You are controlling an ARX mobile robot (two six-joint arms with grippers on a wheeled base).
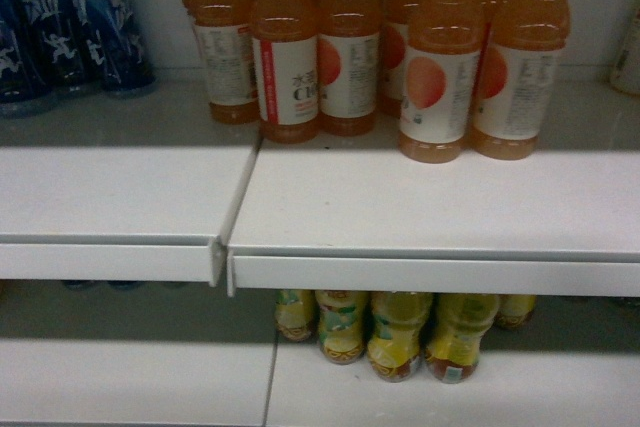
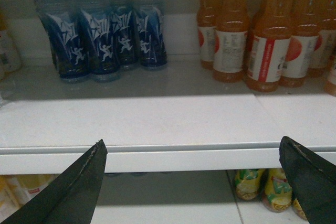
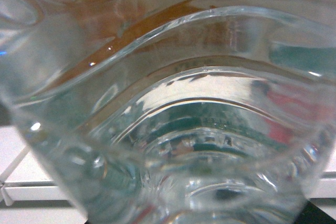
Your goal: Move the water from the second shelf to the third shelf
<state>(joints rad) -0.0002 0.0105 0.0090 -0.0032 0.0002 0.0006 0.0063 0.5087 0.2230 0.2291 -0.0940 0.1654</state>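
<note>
The water (image 3: 173, 108) fills the whole right wrist view, a clear ribbed bottle pressed close to the camera, with green and reddish label colours showing through it. My right gripper appears shut on it. Its fingers are hidden behind the bottle, apart from a dark corner at the bottom right. In the left wrist view my left gripper (image 2: 191, 148) is open and empty, its two dark fingers spread wide in front of the white shelf edge (image 2: 184, 153). The head view shows neither gripper and no water bottle.
Orange drink bottles (image 1: 435, 77) stand at the back of the white shelf (image 1: 420, 207), and blue-labelled bottles (image 1: 70, 37) stand to their left. Yellow-green bottles (image 1: 395, 332) sit on the shelf below. A seam (image 1: 225, 247) splits the two shelf boards.
</note>
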